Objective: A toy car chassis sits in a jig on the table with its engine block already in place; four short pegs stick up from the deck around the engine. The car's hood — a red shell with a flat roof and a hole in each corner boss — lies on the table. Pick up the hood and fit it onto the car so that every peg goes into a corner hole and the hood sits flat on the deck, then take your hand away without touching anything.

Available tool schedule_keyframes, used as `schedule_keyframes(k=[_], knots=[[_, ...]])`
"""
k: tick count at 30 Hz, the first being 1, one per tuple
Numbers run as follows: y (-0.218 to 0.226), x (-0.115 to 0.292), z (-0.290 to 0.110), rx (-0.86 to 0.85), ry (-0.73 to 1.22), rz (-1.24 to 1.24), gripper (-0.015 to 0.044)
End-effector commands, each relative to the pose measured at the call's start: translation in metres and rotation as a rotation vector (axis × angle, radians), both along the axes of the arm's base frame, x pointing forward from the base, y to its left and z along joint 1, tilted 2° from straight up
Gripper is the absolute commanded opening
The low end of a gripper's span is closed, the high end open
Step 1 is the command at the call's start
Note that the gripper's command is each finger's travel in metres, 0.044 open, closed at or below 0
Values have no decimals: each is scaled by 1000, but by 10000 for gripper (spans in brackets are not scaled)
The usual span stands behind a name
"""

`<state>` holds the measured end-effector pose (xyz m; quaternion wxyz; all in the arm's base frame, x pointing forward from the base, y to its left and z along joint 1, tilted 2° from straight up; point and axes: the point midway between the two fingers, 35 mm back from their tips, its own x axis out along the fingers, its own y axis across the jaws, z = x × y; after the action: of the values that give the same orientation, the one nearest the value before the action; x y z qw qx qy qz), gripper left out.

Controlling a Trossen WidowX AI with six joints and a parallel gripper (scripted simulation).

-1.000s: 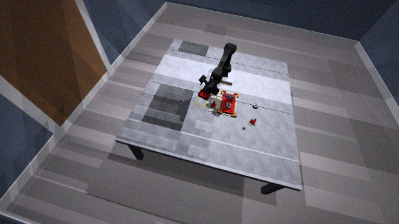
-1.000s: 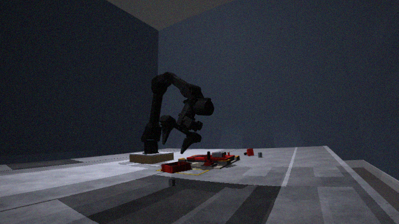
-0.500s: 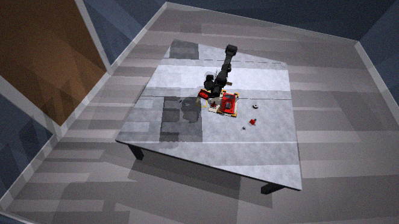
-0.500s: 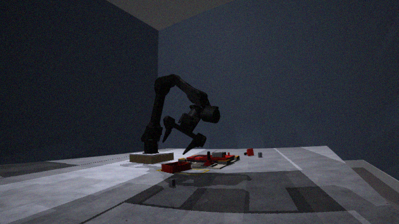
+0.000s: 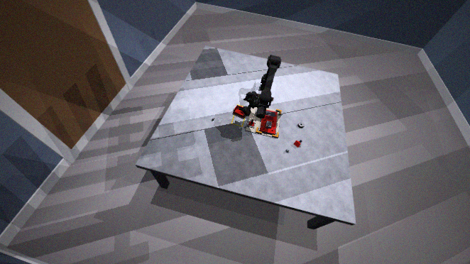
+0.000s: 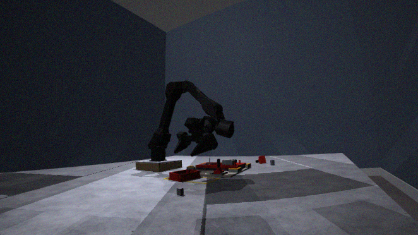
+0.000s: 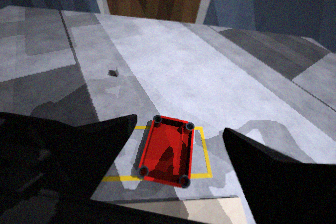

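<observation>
Hovering hand [image 7: 181,165] wide open, gripping nothing | hood [image 7: 167,150] lying near tabletop [image 5: 312,190] centre, framed between fingers, probably lining up its grasp | chassis [image 5: 268,123] waiting beside

hood [image 7: 166,151] on the table [image 7: 199,70] inside a marked outline, chassis [image 5: 268,123] beside it, gripper [image 6: 196,144] above both

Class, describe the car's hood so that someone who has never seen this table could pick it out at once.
Start at the black arm's wooden base and find the car chassis in its jig just in front. Beside the jig, inside a yellow outline, lies the hood: a flat red rectangular shell. Unlike the other small red part, it has a dark round boss at each corner.
</observation>
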<state>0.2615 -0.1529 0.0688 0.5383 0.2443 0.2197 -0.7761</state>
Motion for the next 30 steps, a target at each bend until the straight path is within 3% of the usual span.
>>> schedule_keyframes(k=[1, 30], knots=[[1, -1, -3, -49, -42, -41, 440], [2, 1, -24, -50, -53, -41, 440]])
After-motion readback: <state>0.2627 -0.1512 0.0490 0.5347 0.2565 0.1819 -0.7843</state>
